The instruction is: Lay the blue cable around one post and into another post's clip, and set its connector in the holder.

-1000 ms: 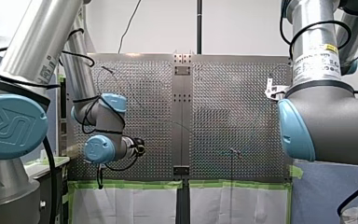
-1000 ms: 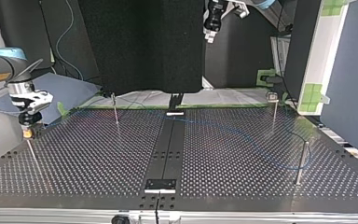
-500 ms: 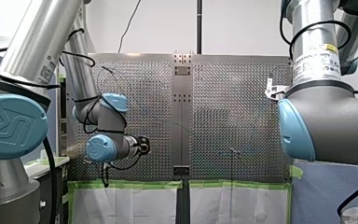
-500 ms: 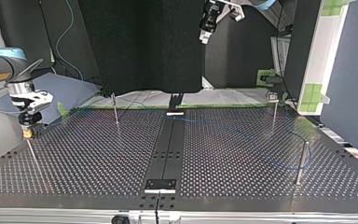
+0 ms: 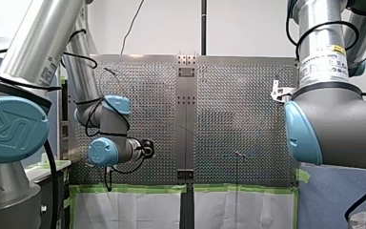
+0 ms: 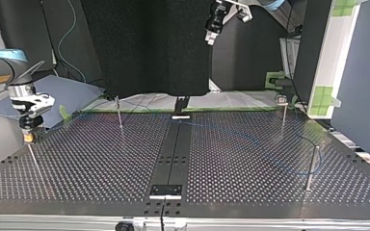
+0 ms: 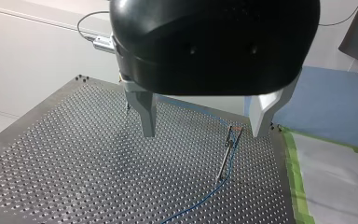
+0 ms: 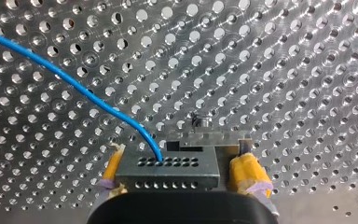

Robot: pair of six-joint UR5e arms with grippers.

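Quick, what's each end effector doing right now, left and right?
Left end effector: open, empty.
Right end effector: closed on the connector of the cable.

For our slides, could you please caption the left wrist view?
My left claw hangs open over the perforated table; ahead, the blue cable drapes from a post.

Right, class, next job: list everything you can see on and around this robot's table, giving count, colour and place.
perforated table: one, grey metal, under everything
posts: four in the top view, thin metal, upright on the table
blue cable: one, blue, across the table, ending in the connector
connector: one, grey, between yellow pads
green tape: strips, green, table's near edge in the front view
my left gripper: one, black, open, above the table
my right gripper: one, yellow pads, shut on the connector
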